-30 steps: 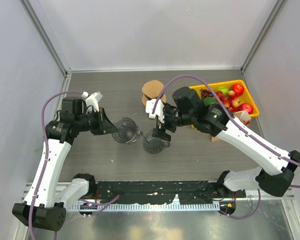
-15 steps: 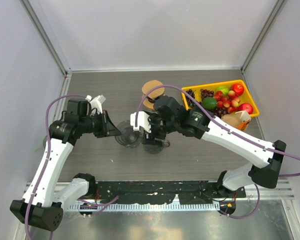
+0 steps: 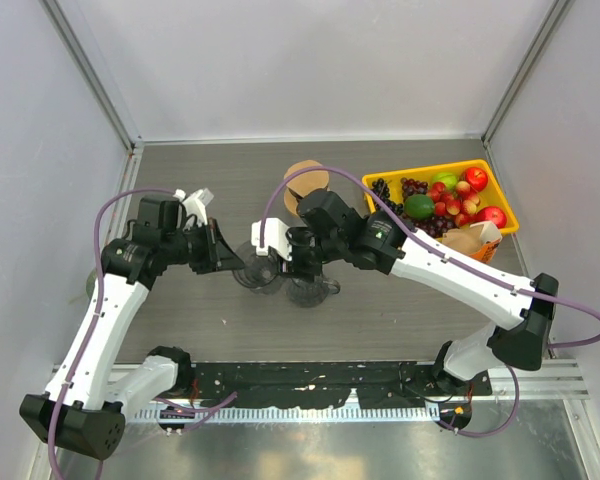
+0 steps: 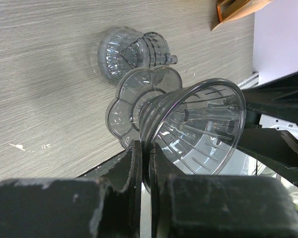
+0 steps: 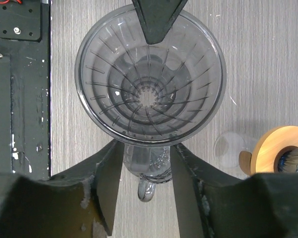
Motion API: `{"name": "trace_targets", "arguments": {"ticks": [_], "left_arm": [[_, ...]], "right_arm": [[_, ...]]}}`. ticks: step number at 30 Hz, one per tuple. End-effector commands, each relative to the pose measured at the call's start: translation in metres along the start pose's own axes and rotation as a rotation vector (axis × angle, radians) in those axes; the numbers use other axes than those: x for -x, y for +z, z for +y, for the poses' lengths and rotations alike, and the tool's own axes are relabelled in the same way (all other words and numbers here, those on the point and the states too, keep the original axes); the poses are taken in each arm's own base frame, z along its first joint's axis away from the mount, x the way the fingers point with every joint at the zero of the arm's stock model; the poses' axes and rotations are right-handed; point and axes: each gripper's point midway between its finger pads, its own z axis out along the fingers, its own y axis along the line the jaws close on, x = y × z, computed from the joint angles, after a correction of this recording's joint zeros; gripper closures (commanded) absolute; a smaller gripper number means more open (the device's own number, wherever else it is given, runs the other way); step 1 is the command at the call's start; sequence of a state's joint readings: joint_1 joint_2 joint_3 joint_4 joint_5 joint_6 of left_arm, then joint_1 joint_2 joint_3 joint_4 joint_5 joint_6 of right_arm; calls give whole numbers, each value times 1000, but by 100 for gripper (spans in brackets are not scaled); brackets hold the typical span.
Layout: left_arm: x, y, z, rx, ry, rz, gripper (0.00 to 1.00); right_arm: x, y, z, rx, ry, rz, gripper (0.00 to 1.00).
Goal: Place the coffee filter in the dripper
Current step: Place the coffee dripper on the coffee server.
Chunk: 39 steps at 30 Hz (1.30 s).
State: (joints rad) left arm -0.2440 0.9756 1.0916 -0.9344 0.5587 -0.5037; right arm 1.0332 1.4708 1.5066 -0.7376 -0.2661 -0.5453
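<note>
Overhead, one clear dripper is held above the surface and a clear glass jug stands on it. The left tool (image 3: 234, 262) pinches the held dripper (image 3: 260, 275), probably steadying it for loading, while the right tool (image 3: 292, 258) hovers beside it. One wooden holder (image 3: 305, 180) near the far edge likely keeps the filter, which I cannot make out.

Left wrist: the fingers (image 4: 135, 163) are pressed on the held dripper's wall.

Right wrist: the fingers (image 5: 107, 183) are spread at the held dripper's rim, with the glass jug (image 5: 146, 171) below.

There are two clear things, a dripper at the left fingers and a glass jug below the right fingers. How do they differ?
The dripper is pinched at its rim by the shut left fingers; the glass jug stands on the table below the right fingers. The glass jug shows its handle; the dripper's handle is not visible. Both are clear; the dripper is ribbed and without a filter.
</note>
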Motion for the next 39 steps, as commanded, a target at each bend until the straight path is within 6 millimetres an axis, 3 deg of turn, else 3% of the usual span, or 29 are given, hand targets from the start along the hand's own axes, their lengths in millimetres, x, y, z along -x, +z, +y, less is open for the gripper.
{"name": "trace_targets", "arguments": {"ticks": [1,7,11,12,14,18,20,22,28,39], "left_arm": [[8,-2,-16,-61,25,-29,100],[5,-4,-19,-76,26,-19,100],[4,-3,-22,-90,20,-12,100],[4,-3,-23,-98,20,-11,100],[4,-2,-25,-119,17,-3,87],[6,-2,-24,-113,23,-18,42],[8,-4,-22,-100,30,-38,29],[13,-9,-23,-115,37,-70,20],[37,-21,-21,-137,92,-182,1],[52,-27,-25,-128,220,-203,0]], "right_arm": [[16,2,-8,-37,-4,-54,55],[11,-3,-8,-55,-7,-45,74],[2,-6,-4,-55,-8,-35,95],[3,-10,-4,-64,-8,-43,95],[1,-13,-6,-79,5,-51,95],[-8,-24,-9,-105,28,-69,95],[-14,-32,-11,-115,51,-84,95],[-35,-36,-15,-131,85,-68,95],[-66,-51,-24,-154,142,-148,95],[-70,-44,-16,-123,169,-258,95]]}}
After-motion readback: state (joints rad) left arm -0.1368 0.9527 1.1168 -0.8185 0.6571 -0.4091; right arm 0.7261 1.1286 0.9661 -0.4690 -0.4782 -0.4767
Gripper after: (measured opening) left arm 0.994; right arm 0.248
